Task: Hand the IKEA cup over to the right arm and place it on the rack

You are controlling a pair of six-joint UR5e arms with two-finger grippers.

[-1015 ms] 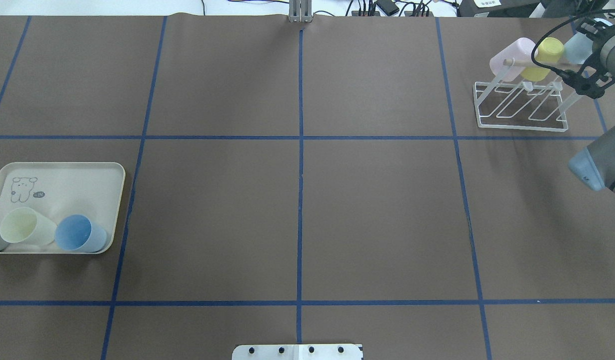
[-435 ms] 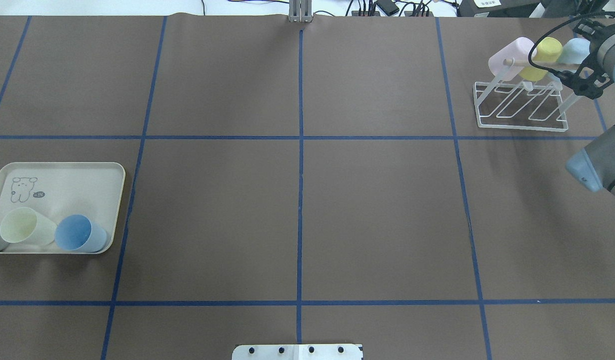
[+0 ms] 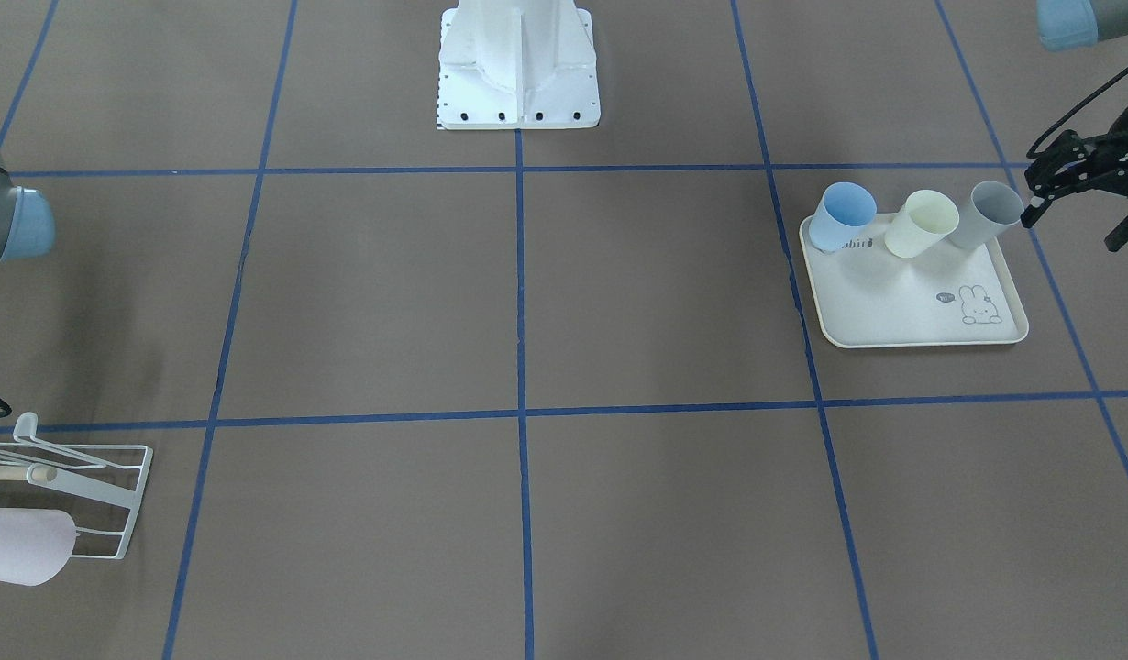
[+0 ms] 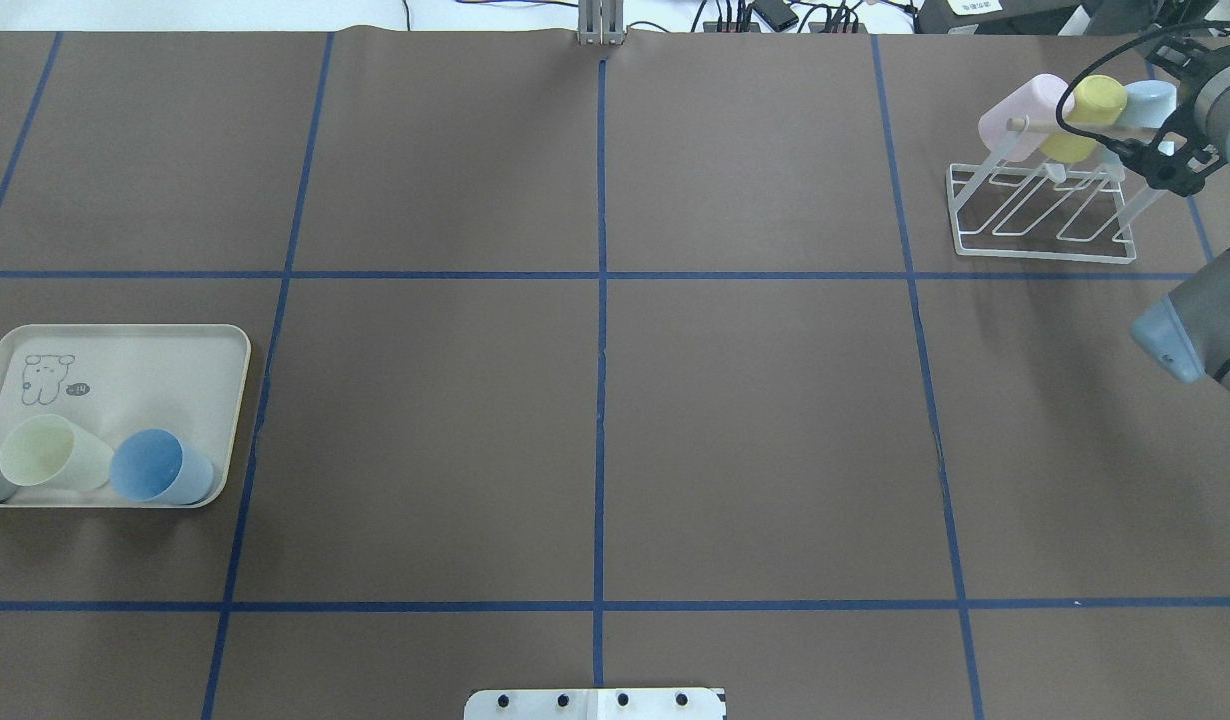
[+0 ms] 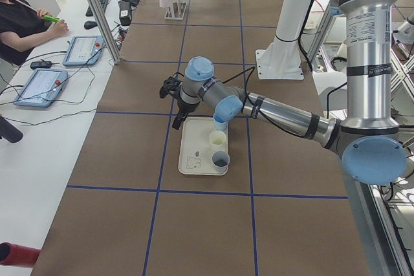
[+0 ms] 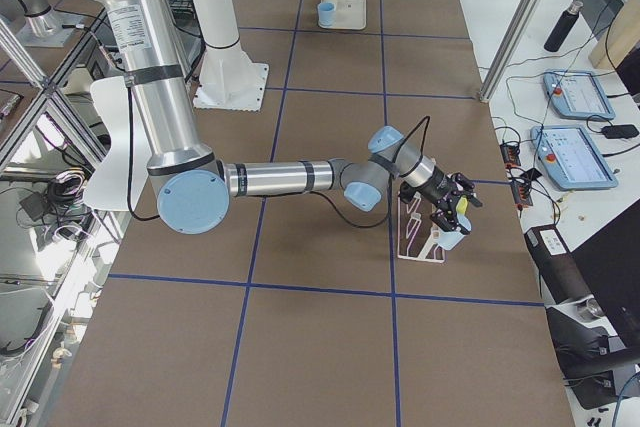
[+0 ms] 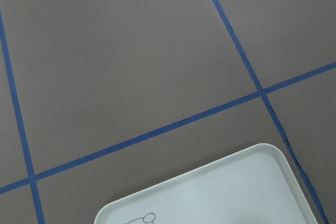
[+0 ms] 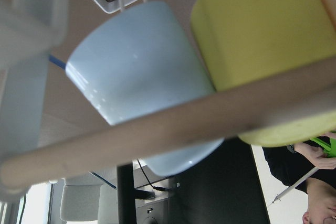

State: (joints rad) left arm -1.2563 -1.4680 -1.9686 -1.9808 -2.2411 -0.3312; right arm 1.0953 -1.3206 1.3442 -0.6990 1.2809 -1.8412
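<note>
Three cups hang on the rack (image 4: 1045, 255); the light-blue cup (image 4: 1147, 98) sits at the end nearest the right gripper (image 4: 1162, 165), which is opening. Placing looks done. Next, back away cleanly. The left gripper (image 3: 1075, 223), spread and empty, is beside the tray (image 3: 912, 312).

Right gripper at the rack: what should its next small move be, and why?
Probably ease the right gripper straight back off the rack, now that it is opening. The light-blue cup looks seated on the rack beside the yellow cup and pink cup, so this placement seems done; three cups wait on the tray by the left gripper.
</note>
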